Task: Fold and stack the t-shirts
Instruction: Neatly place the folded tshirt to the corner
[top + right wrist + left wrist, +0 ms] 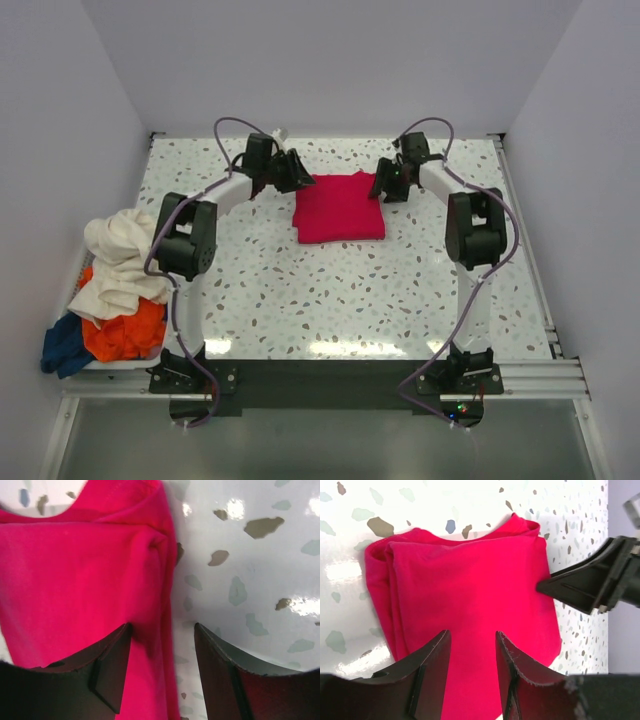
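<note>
A crimson red t-shirt (pixel 338 207) lies folded into a small square at the back middle of the speckled table (pixel 330 300). My left gripper (pixel 298 172) hovers at its back left corner, open, with nothing between the fingers; in the left wrist view the gripper (pixel 472 635) hangs over the red cloth (pixel 470 580). My right gripper (pixel 388 185) stands at the shirt's back right corner. In its wrist view the gripper (pixel 162 627) is open and straddles the red shirt's edge (pixel 75 580) without clamping it. Heaped at the left are a cream white t-shirt (pixel 120 255), an orange one (pixel 125 335) and a dark blue one (pixel 65 345).
The heap of shirts sits off the table's left edge, beside the left arm's elbow (pixel 185 235). White walls close in the back and both sides. A metal rail (pixel 530 250) runs along the right edge. The right gripper's fingers (pixel 585 587) show in the left wrist view.
</note>
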`<control>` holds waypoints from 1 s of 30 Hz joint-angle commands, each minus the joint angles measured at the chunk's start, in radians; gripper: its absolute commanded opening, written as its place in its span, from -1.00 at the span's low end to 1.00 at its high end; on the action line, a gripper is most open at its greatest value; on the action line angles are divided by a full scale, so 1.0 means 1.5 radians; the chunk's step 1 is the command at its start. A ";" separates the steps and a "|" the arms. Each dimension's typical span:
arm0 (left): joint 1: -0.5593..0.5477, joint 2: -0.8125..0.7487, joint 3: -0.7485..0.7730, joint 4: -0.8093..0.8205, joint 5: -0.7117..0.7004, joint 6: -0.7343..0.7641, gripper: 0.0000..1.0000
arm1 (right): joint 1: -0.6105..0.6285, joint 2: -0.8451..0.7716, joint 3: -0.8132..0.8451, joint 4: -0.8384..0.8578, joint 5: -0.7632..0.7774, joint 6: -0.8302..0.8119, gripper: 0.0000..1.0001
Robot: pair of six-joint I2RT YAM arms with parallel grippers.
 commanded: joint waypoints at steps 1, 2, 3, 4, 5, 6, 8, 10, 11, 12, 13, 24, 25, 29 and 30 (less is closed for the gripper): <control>0.000 -0.056 0.020 0.013 0.032 -0.007 -0.08 | 0.006 0.011 0.011 -0.015 -0.016 -0.034 0.15; -0.001 -0.061 0.017 0.015 0.034 -0.010 -0.08 | 0.010 0.018 0.013 -0.020 -0.013 -0.035 0.15; -0.002 -0.066 0.014 0.014 0.035 -0.011 -0.08 | 0.014 0.021 0.014 -0.023 -0.007 -0.036 0.14; -0.003 -0.078 0.008 0.009 0.035 -0.012 -0.08 | 0.016 0.022 0.014 -0.027 -0.003 -0.038 0.11; -0.004 -0.086 0.003 0.006 0.035 -0.012 -0.08 | 0.022 0.023 0.013 -0.030 0.000 -0.039 0.10; -0.005 -0.094 -0.001 0.004 0.033 -0.012 -0.08 | 0.024 0.025 0.012 -0.033 0.003 -0.039 0.09; -0.010 -0.119 -0.012 -0.017 0.019 -0.010 -0.09 | 0.032 0.026 0.015 -0.042 0.011 -0.041 0.03; -0.015 -0.148 -0.018 -0.041 0.007 -0.006 -0.09 | 0.041 0.029 0.019 -0.049 0.033 -0.047 -0.01; -0.016 -0.157 -0.019 -0.048 -0.004 -0.004 -0.08 | 0.050 0.031 0.023 -0.058 0.040 -0.049 -0.03; -0.016 -0.176 -0.024 -0.061 -0.007 -0.004 -0.08 | 0.055 0.035 0.024 -0.059 0.046 -0.049 -0.05; -0.016 -0.186 -0.028 -0.065 -0.009 -0.004 -0.08 | 0.058 0.038 0.031 -0.064 0.052 -0.051 -0.09; -0.016 -0.299 -0.061 -0.115 -0.013 0.030 -0.08 | 0.089 0.065 0.093 -0.134 0.243 -0.048 -1.00; -0.016 -0.305 -0.063 -0.119 -0.013 0.037 -0.08 | 0.090 0.069 0.104 -0.141 0.260 -0.058 -1.00; -0.016 -0.339 -0.076 -0.140 -0.015 0.054 -0.08 | 0.087 0.071 0.121 -0.141 0.351 -0.109 -1.00; -0.016 -0.353 -0.081 -0.147 -0.016 0.058 -0.08 | 0.087 0.072 0.129 -0.140 0.367 -0.122 -1.00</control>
